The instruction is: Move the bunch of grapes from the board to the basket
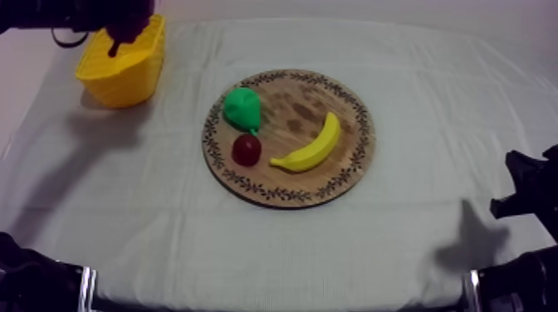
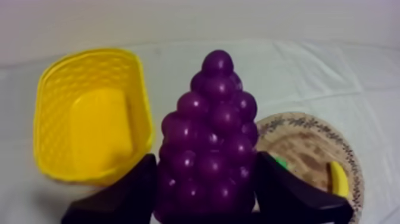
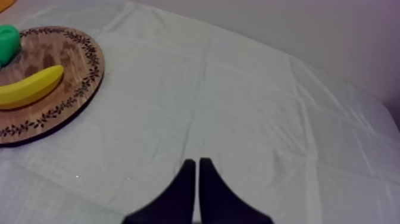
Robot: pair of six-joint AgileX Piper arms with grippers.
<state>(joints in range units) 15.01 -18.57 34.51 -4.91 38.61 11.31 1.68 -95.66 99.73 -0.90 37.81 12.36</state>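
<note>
Bunch of grapes (image 2: 211,143): glossy dark purple, round berries tapering to a single one at the tip, clamped between the two black fingers of the left gripper (image 2: 205,159), held just beside the rim of the yellow basket (image 2: 53,119), clear of the wooden board (image 2: 309,149). Right gripper (image 3: 196,167): fingers pressed together on nothing, over bare cloth (image 3: 250,95), well apart from the board.

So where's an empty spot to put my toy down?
Lots of bare cloth lies between the wooden board and the right hand, and more along the near edge. It is crowded on the board, with the pear, small red fruit and banana, and at the yellow basket, where the left hand holds the grapes.
</note>
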